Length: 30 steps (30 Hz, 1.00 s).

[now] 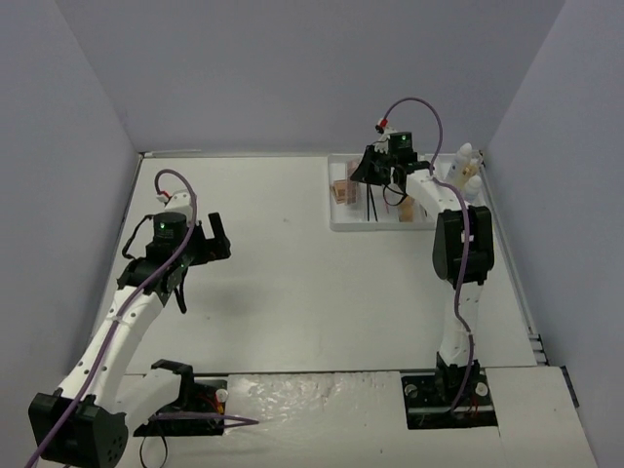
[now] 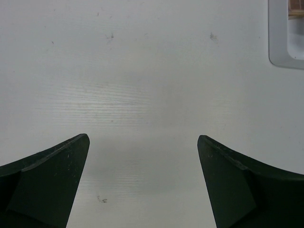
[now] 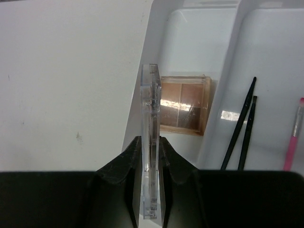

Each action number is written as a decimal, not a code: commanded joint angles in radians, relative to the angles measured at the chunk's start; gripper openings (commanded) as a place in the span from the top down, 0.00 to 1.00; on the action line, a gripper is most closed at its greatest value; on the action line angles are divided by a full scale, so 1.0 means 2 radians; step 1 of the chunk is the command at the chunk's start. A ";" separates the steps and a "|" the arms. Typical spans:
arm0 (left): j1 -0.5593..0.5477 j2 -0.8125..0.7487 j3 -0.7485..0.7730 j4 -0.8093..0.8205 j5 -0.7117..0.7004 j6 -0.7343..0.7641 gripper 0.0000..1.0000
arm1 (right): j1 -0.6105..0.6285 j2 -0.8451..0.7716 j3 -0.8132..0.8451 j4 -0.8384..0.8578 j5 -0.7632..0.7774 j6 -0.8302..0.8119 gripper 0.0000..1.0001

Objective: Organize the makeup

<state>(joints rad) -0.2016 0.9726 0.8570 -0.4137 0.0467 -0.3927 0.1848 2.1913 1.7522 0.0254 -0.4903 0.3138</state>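
My right gripper (image 3: 151, 142) is shut on a clear oblong eyeshadow palette (image 3: 151, 99), held on edge above the left rim of the white divided tray (image 3: 142, 57). A second brown eyeshadow palette (image 3: 183, 104) lies flat in the tray's left compartment. Two thin black pencils (image 3: 241, 128) and a pink pencil (image 3: 294, 137) lie in the compartment to its right. In the top view the right gripper (image 1: 382, 168) hangs over the tray (image 1: 336, 222) at the back right, with white bottles to the right of it. My left gripper (image 2: 143, 142) is open over bare table, holding nothing; it sits at the left (image 1: 200, 244).
A corner of the tray (image 2: 285, 52) shows at the top right of the left wrist view. Grey walls close in the table on the left, back and right. The arm bases (image 1: 448, 395) stand at the near edge.
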 commanded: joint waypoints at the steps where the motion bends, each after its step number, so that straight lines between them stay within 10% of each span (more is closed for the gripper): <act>1: 0.002 -0.013 0.009 -0.015 -0.007 0.007 0.03 | 0.005 0.015 0.031 0.046 -0.058 -0.008 1.00; 7: 0.002 -0.019 0.019 -0.031 -0.001 0.006 0.03 | 0.006 0.035 0.018 0.068 -0.066 0.000 0.91; 11: 0.002 -0.027 0.024 -0.043 0.002 0.002 0.03 | 0.006 0.022 0.002 0.068 -0.035 -0.003 0.59; 19: 0.002 -0.048 0.030 -0.068 0.000 0.002 0.03 | 0.006 -0.040 -0.014 0.024 0.050 -0.038 0.30; 30: -0.013 -0.091 0.115 -0.160 -0.067 0.037 0.03 | 0.016 -0.302 -0.113 -0.001 0.178 -0.068 0.00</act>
<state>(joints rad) -0.2039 0.8239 0.9564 -0.6816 0.0129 -0.3672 0.2107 1.8474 1.6058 -0.0055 -0.2777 0.2116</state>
